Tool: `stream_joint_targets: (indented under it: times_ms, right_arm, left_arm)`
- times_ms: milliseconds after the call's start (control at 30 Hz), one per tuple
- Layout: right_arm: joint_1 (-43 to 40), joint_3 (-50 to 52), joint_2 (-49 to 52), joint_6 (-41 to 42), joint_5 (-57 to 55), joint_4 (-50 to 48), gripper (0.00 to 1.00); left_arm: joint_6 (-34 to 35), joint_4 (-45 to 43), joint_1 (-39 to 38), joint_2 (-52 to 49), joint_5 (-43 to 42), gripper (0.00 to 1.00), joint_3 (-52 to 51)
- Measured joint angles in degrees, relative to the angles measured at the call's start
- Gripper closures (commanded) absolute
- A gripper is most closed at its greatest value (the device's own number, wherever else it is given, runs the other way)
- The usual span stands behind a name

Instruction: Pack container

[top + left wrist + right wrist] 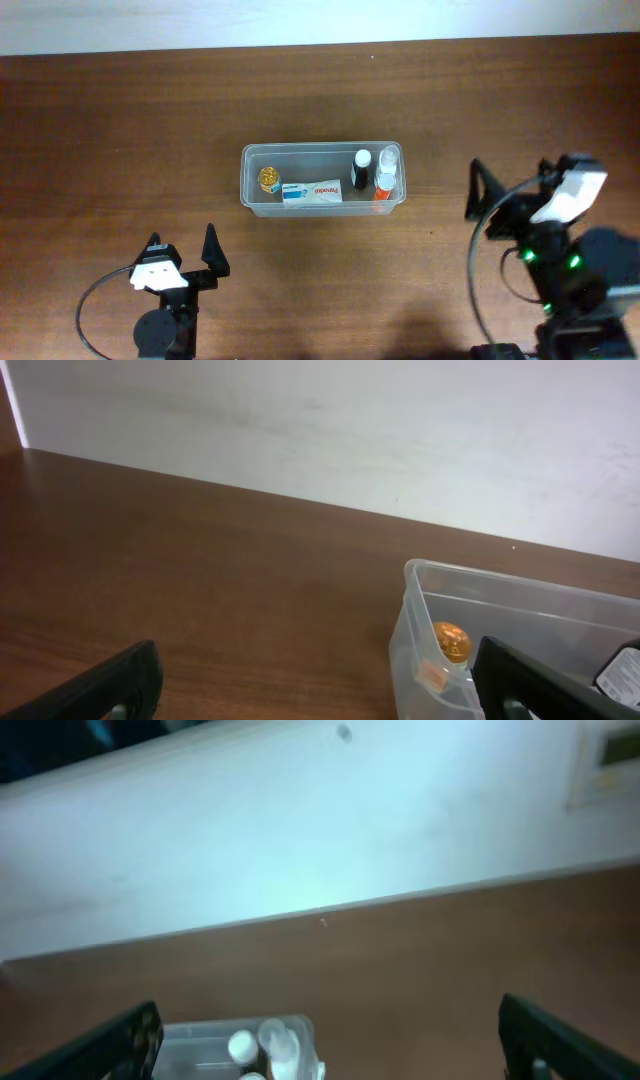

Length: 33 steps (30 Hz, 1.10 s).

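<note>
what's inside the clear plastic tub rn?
The clear rectangular plastic tub holds a small gold-lidded jar, a flat white-and-blue box, a black bottle, a clear white-capped bottle and an orange bottle. Anything under the box is hidden.

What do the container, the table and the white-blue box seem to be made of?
The container looks like clear, slightly cloudy plastic: its contents show through the walls. The table looks like dark brown wood or veneer, matte, with visible grain. The white-blue box is probably printed cardboard, given its flat faces; too small to be sure.
</note>
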<state>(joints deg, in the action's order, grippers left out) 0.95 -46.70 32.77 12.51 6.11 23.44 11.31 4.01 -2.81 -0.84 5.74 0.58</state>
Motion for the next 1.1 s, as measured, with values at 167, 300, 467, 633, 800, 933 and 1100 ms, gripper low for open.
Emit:
stream_joint_targets:
  times_ms: [167,300,467,633,800,933,1100]
  right_arm:
    - [-0.3,15.8,-8.3,-3.8,3.7,-12.6,0.02]
    - [-2.3,26.0,-13.5,-5.2,5.9,-19.1,0.02]
    - [-4.5,35.2,-19.6,-5.7,8.4,-21.8,0.02]
    - [-6.0,40.9,-26.2,-6.1,9.7,-22.1,0.02]
    - [-6.7,44.8,-30.7,-6.3,10.4,-22.2,0.02]
    - [-6.7,45.9,-31.9,-6.4,10.5,-21.2,0.02]
    - [-6.7,46.0,-31.9,-6.5,9.9,-20.7,0.02]
  left_arm:
    - [0.0,0.0,0.0,0.0,0.0,0.01,0.0]
    - [0.0,0.0,0.0,0.0,0.0,0.01,0.0]
    - [0.0,0.0,0.0,0.0,0.0,0.01,0.0]
    - [0.0,0.0,0.0,0.0,0.0,0.01,0.0]
    - [0.0,0.0,0.0,0.0,0.0,0.01,0.0]
    - [0.0,0.0,0.0,0.0,0.0,0.01,0.0]
    - [0.0,0.0,0.0,0.0,0.0,0.01,0.0]
